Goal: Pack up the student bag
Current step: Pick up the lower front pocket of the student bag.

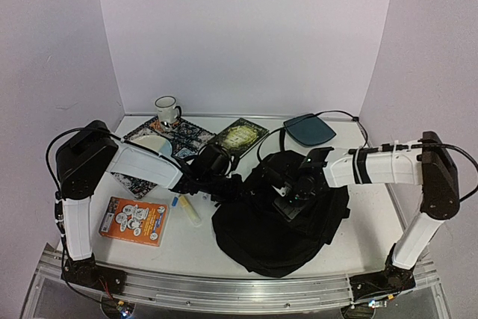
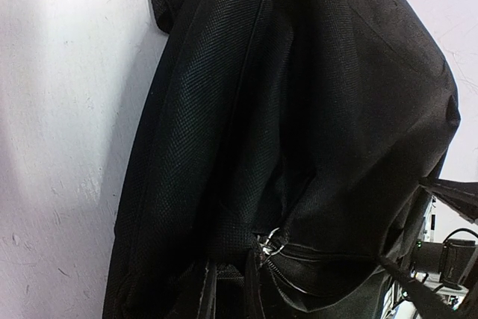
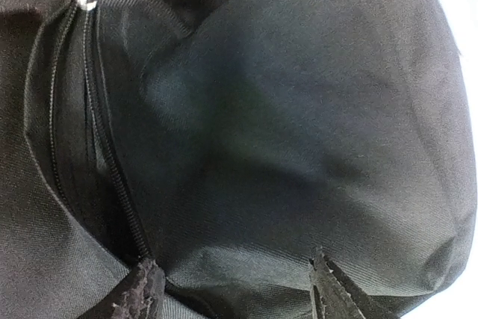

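- Top external: student bag (image 1: 284, 233) lies slumped on the counter (image 1: 187, 255), front and centre between the two arms; black, floppy, the biggest thing in view
- left claw (image 1: 226, 184) sits at the bag's upper left edge; right claw (image 1: 289, 201) is over the bag's top middle, pointed down at the fabric
- Left wrist: black weave fills most of the view, pale counter to its left; a metal puller (image 2: 270, 243) shows low down on a zip seam; fingers are dark against dark and hard to pick out, but they look pressed close with a fold of bag fabric pinched between them, just beside the puller
- Right wrist: two fingertips (image 3: 146, 289) stand spread wide at the bottom edge; bulging bag fabric lies beyond and between them, nothing pinched; a zip (image 3: 104, 147) curves down the left side of the view
- Back of counter, left to right: white mug (image 1: 166, 108); patterned mat (image 1: 175, 138) just in front of it; dark book (image 1: 239, 136) with a greenish cover; dark-teal pad (image 1: 308, 130), back right, apart from the bag
- Front left: orange box (image 1: 136, 220) lying flat; pale yellow tube (image 1: 191, 211) just beside it, near the bag's left edge but not touching
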`<state>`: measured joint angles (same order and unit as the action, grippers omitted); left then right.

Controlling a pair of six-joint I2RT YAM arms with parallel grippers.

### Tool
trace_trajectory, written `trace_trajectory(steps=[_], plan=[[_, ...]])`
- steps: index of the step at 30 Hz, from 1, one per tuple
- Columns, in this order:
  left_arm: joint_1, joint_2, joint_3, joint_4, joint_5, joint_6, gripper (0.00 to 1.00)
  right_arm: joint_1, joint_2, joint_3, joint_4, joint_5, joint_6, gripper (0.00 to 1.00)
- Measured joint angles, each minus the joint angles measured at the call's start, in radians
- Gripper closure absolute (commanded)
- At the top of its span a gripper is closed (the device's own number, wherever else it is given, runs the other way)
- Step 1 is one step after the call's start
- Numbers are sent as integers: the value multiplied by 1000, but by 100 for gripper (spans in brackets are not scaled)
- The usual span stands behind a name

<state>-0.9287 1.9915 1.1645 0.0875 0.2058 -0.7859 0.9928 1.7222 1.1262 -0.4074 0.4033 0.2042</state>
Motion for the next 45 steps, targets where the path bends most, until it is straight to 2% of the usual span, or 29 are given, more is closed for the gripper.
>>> trace_trajectory(steps=[12,26,29,34,38,43,45], plan=[[0,0,0,0,0,1,89,23,23,26,-17,9,-9,27],[0,0,0,0,0,2,89,45,155,54,-34,158,-12,33],[0,0,0,0,0,2,89,56,179,68,-38,199,-19,39],[0,0,0,0,0,2,90,68,201,74,-39,254,-18,60],[0,0,0,0,-1,4,90,74,198,77,-38,285,-10,73],[0,0,0,0,-14,12,90,75,147,77,-41,299,0,99],[0,0,0,0,-23,21,90,75,113,79,-39,302,2,100]])
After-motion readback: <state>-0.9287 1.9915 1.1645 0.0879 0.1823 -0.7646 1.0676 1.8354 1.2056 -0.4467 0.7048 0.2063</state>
